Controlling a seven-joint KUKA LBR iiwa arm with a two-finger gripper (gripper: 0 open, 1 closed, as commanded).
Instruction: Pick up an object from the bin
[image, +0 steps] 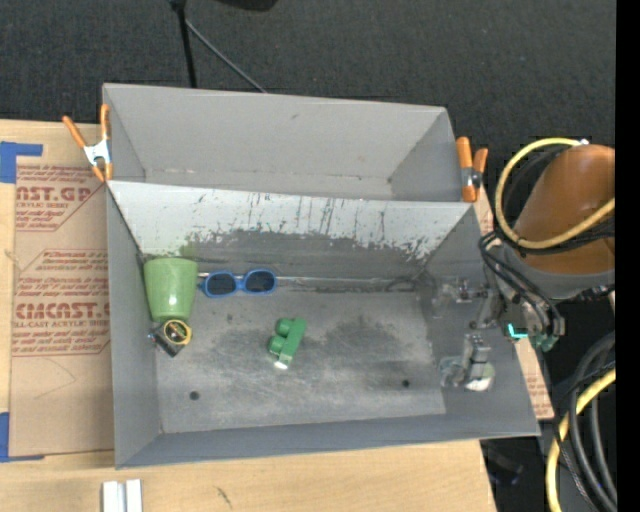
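The gripper (470, 368), a cluster of shiny metal beside the scuffed grey right wall of the bin (300, 420), is hanging from an orange-capped, cable-looped wrist over bare scratched floor. Whether its jaws are apart or together I cannot tell. Well away from the jaws, toward mid-bin, a blocky green plastic piece (287, 340) is lying. Farther off are lying blue sunglasses (239, 284), a smooth green cup (170, 287) on its side, and a small round black-and-gold thing (173, 334).
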